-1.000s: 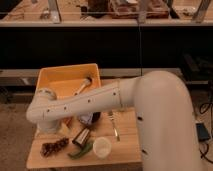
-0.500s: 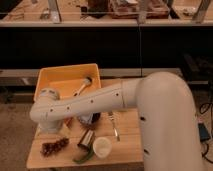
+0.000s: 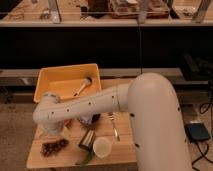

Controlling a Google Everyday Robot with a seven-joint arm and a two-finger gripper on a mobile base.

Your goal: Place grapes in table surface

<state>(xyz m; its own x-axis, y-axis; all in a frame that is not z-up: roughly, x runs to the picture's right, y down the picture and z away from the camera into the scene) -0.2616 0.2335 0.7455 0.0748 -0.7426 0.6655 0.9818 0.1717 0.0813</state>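
The grapes (image 3: 54, 147), a small dark reddish-purple bunch, lie on the table surface (image 3: 122, 147) of light tan wood near its front left corner. My white arm reaches across from the right and bends at an elbow (image 3: 50, 112) above the table's left side. The gripper (image 3: 64, 132) hangs below that elbow, just above the grapes, mostly hidden by the arm. Nothing shows in its hold.
A yellow plastic tub (image 3: 50, 80) stands at the table's back left with a white-handled tool (image 3: 82, 86) inside. A shiny metal cup on its side, a pale round cup (image 3: 102, 147), a green vegetable (image 3: 85, 160) and a thin utensil (image 3: 115, 127) lie right of the grapes.
The arm's elbow has lowered slightly toward the grapes. The grapes stay in the same place on the table.
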